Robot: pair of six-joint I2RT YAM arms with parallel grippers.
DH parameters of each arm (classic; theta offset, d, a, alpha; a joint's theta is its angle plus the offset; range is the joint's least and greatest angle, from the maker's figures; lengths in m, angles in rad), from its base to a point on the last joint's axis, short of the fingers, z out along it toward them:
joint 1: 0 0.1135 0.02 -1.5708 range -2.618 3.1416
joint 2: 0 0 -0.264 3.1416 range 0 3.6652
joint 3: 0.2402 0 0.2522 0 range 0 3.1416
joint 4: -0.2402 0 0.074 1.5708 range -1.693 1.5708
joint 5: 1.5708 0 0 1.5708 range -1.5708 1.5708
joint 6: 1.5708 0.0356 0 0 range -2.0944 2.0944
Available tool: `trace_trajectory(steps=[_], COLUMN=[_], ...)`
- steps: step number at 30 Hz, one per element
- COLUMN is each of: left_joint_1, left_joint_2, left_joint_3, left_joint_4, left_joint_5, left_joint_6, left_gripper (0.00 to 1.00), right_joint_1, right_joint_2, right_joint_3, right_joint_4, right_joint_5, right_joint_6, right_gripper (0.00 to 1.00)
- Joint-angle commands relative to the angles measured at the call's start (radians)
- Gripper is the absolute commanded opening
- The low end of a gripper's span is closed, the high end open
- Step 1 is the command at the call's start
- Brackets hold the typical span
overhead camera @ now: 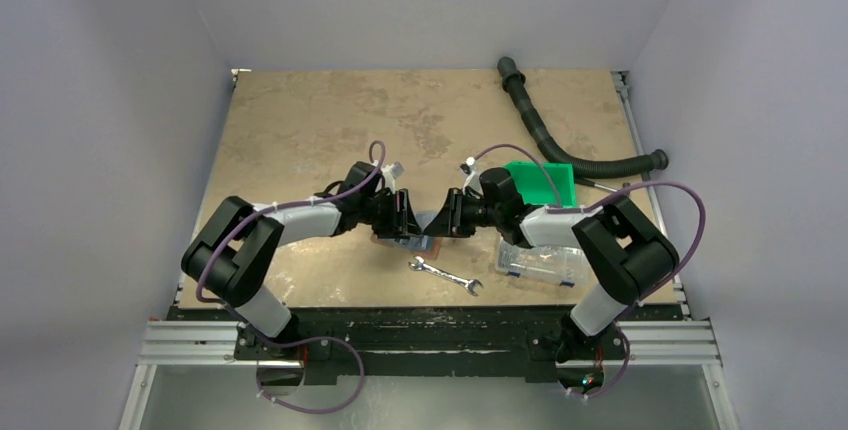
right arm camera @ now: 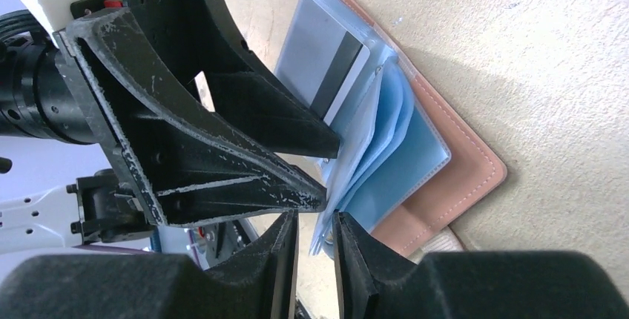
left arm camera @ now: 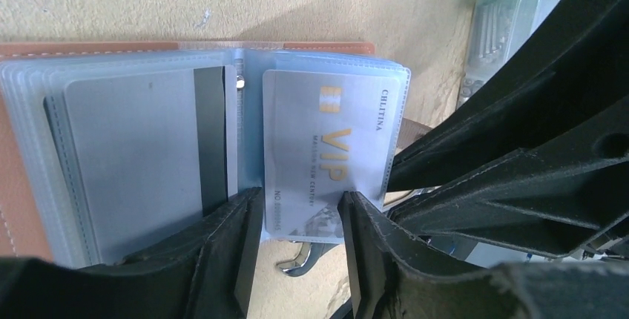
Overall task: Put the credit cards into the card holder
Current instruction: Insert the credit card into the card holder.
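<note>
1. The card holder [left arm camera: 22,208] is lying open on the worktop [left arm camera: 222,0], with its clear sleeves [right arm camera: 423,159] facing up.
2. A grey card [left arm camera: 133,163] with a black stripe is sitting in a sleeve on one side of the fold. A VIP card [left arm camera: 326,141] is sitting in a sleeve on the other side, nearer my right jaws.
3. I am holding my left jaws spread, straddling the VIP card's near edge without gripping it.
4. I have my right jaws part open around the free edges of several clear sleeves, which are fanned up off the cover.
</note>
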Motion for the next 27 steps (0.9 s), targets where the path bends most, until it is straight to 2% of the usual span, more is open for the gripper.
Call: trace_trajectory(steps=[1,11,19,20,24,27], left_joint_1=[-0.005,-0.002,0.036,0.051,0.132,0.184], left_joint_2=[-0.039,-0.095,-0.165,-0.177,-0.238,-0.258], left_joint_3=[0.018,0.030,0.044,0.049,0.071,0.089], left_joint_4=[-0.033,-0.107,-0.194,-0.218,-0.303,-0.347], left_joint_5=[0.000,-0.020,-0.028,-0.031,-0.031,-0.031], left_joint_6=[0.017,0.038,0.075,0.089,0.143,0.184], left_gripper=[0.48,0.54,0.61,0.61,0.64,0.65], right_joint_1=[0.007,0.006,0.007,0.007,0.007,0.009], right_joint_2=[0.016,0.056,0.090,0.090,0.077,0.073], right_joint_3=[0.031,0.055,0.089,0.091,0.101,0.108], right_joint_4=[0.078,0.100,0.080,0.075,0.051,0.056], right_joint_5=[-0.030,-0.039,-0.029,-0.027,-0.023,-0.039], right_joint_6=[0.023,0.033,0.026,0.025,0.013,0.013], right_gripper=[0.32,0.30,0.01,0.00,0.02,0.17])
